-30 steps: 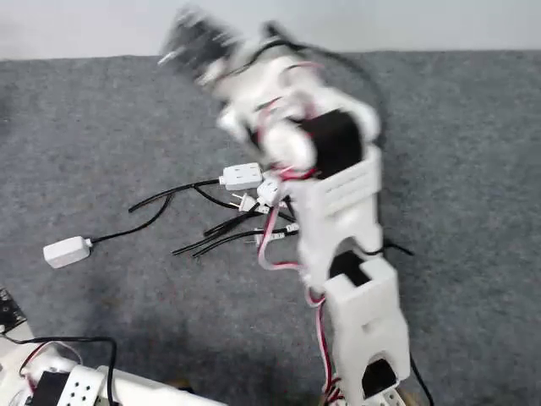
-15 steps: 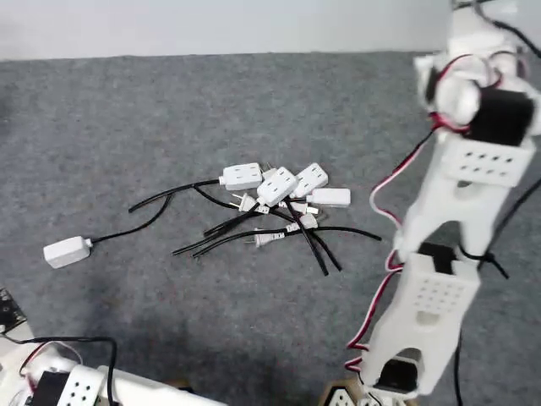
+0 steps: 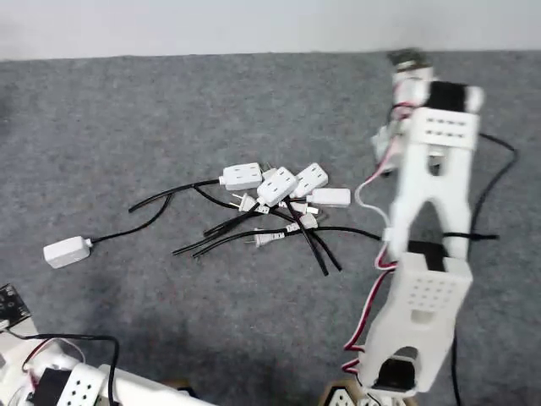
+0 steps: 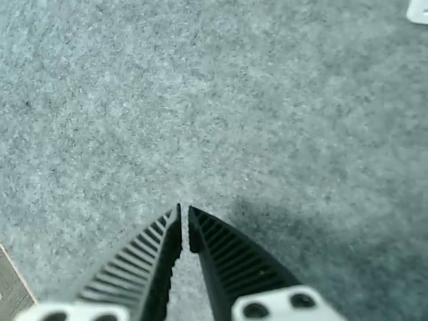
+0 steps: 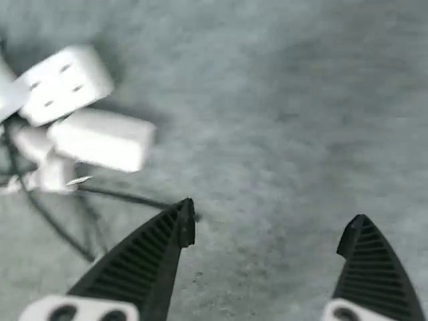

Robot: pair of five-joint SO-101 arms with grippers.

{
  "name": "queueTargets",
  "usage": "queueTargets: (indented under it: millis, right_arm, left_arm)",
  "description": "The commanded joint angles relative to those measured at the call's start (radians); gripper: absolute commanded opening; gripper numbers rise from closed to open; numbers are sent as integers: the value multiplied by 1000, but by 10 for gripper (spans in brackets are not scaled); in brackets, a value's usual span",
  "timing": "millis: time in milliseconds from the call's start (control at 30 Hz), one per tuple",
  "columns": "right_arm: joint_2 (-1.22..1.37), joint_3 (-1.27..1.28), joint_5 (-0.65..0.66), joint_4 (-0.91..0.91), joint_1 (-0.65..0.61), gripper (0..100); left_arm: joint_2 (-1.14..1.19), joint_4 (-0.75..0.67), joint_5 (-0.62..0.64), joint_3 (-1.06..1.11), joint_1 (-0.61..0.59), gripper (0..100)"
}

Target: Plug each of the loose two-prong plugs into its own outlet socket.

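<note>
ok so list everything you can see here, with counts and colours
outlet sockets: five, white; four bunched mid-carpet, one apart at the left on its cord
two-prong plugs: several, white, small; loose among the cords by the bunch, exact count unclear
cords: several, black; tangled under and around the bunch
carpet: one, grey; covers the table
wall: pale strip along the far edge
right arm: one, white with red wires; right side of the high view
right gripper: black fingers, open; over bare carpet beside the bunch
left gripper: black fingers, shut; over bare carpet
</note>
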Motion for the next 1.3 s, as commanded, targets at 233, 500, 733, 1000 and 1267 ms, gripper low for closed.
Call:
queueTargets:
  millis: [233,500,733,1000,1267]
  right_arm:
    - [-56,132,448,39,-202,339]
    - [-68,227,232,39,-151,339]
    - [-70,437,97,-27,-73,339]
    - [-269,779,44,-177,2,339]
    - [-803,1249,-175,-386,-56,339]
  left_arm:
    - [-8,12,-5,-12,6,16]
    - [-8,6,-3,-16,63,16]
    - [-8,12,-6,-18,87,16]
    - [-8,12,-6,-13,95,16]
    - [-8,17,-5,-90,308,14]
